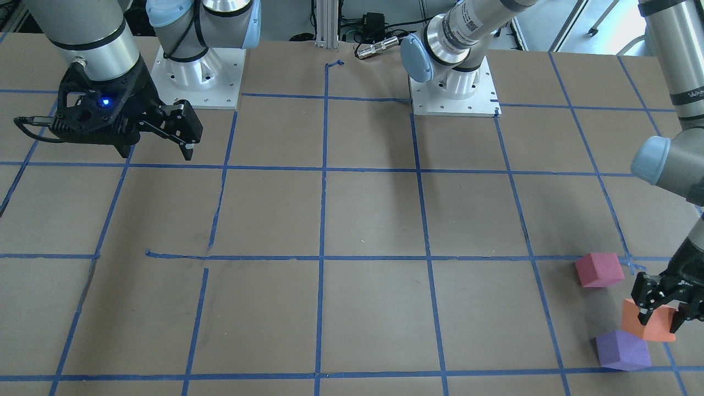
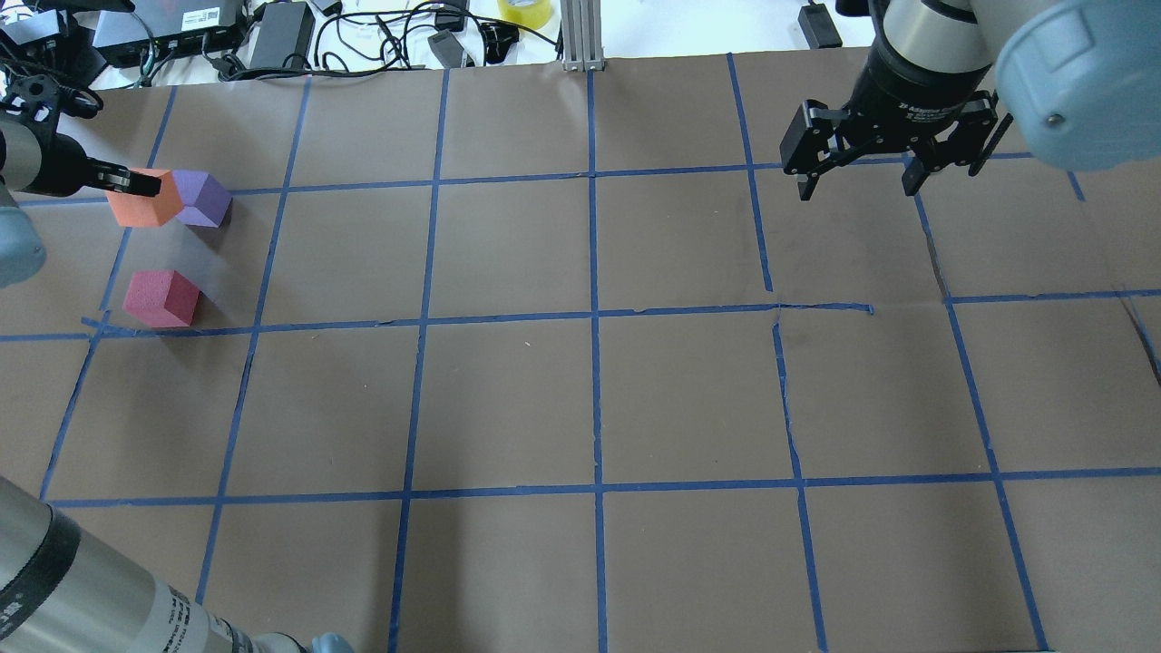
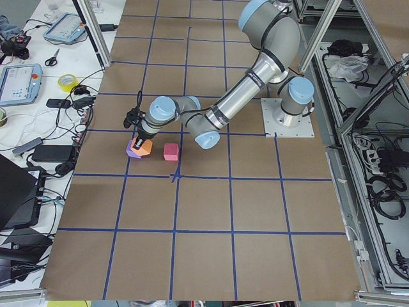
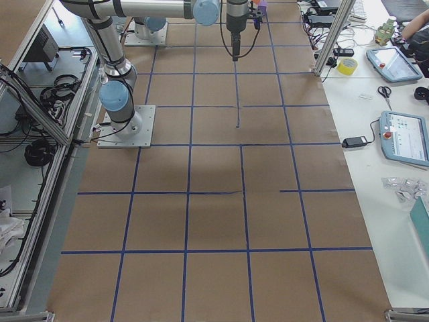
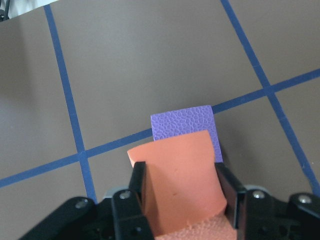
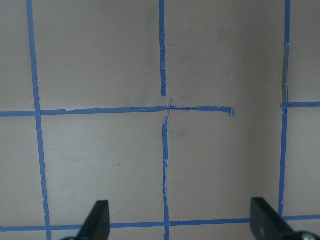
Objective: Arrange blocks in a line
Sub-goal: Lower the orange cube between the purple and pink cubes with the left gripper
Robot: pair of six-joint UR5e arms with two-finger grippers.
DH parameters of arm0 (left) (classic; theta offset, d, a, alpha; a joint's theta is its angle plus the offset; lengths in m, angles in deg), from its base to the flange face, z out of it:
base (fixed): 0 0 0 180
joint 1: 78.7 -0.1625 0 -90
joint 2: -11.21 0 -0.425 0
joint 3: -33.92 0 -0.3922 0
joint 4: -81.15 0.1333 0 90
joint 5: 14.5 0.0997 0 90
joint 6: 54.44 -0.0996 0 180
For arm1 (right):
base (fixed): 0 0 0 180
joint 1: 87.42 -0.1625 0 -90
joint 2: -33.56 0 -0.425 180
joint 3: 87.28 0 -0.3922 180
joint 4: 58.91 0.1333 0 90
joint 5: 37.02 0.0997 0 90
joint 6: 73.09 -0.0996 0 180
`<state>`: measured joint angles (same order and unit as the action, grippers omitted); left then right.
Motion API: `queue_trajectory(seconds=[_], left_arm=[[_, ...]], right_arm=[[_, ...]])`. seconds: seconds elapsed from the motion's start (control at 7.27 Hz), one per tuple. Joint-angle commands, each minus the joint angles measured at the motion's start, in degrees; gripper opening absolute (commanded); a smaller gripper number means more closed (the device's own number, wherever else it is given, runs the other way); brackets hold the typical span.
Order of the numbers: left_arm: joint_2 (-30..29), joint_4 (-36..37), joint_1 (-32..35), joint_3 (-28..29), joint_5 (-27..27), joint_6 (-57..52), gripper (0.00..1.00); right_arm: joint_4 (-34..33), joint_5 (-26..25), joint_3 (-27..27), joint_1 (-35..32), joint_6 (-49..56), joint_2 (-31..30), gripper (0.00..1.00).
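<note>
My left tool (image 1: 659, 320) is pinching the orange cube (image 5: 175, 185), just beside the purple cube (image 5: 182, 125). The pinkish-red cube (image 2: 161, 297) is sitting near them, apart. My right tool (image 2: 855, 190) is hanging spread wide over the tabletop (image 2: 590, 399).

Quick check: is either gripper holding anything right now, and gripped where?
The left gripper is shut on the orange block, one finger on each of two opposite side faces. The right gripper is open and empty.
</note>
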<state>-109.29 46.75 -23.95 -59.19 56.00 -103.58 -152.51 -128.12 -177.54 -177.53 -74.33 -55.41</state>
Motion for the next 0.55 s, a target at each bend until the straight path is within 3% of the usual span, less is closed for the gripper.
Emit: queue_trajectory(seconds=[0.0, 0.41], left_arm=[[-0.26, 1.42, -0.35, -2.06, -0.1, 0.27, 0.0], [-0.52, 4.68, -0.44, -5.92, -0.19, 0.36, 0.0]], right_arm=[[0.27, 0.39, 0.17, 0.02, -0.16, -1.46, 1.0], [0.44, 0.74, -0.09, -0.25, -0.16, -2.79, 1.0]])
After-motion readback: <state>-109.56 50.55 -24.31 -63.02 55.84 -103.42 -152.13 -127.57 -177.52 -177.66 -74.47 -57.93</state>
